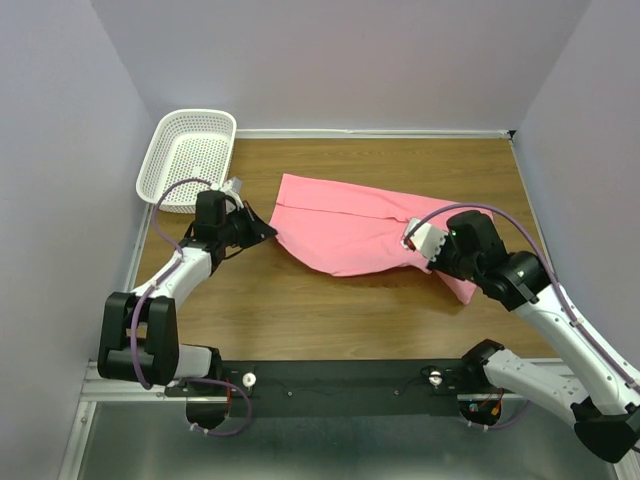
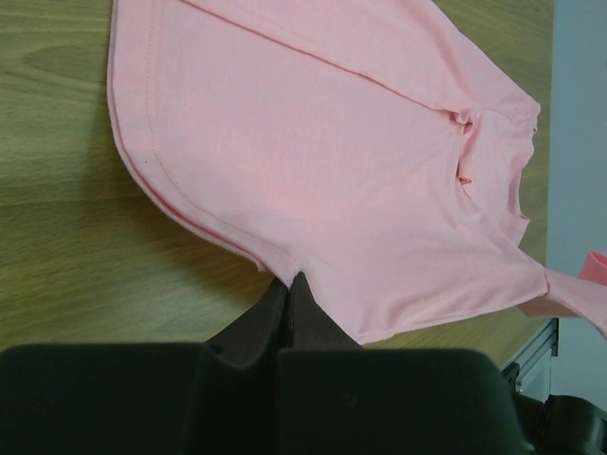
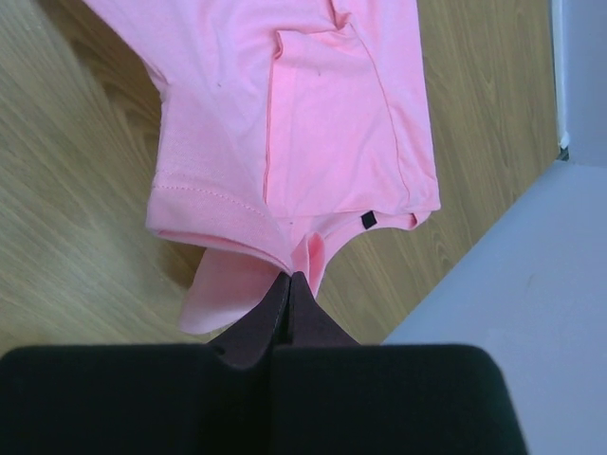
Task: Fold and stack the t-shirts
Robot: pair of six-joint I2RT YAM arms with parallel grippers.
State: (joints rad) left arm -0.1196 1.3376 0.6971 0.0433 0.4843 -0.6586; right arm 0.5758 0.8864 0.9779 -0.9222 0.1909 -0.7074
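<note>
L gripper (image 2: 289,284) clenched on t-shirt (image 1: 340,228) hem, R gripper (image 3: 289,282) likewise on prob. a sleeve edge, only shirt's far part still lies on table (image 1: 300,320); both are shallow tip pinches, so cloth may slip on lift.

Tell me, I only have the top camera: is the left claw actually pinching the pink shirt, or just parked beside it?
Observer: Pinching it. The left wrist view shows the left claw shut on the t-shirt at its stitched edge, with the cloth puckering at the tips.
Operator: And the right claw?
Observer: The right wrist view shows the right claw shut on a bunched bit of cloth just under a stitched hem.
Operator: Anything to mark that corner?
Observer: A small black tag sits on the edge right above the grip.
</note>
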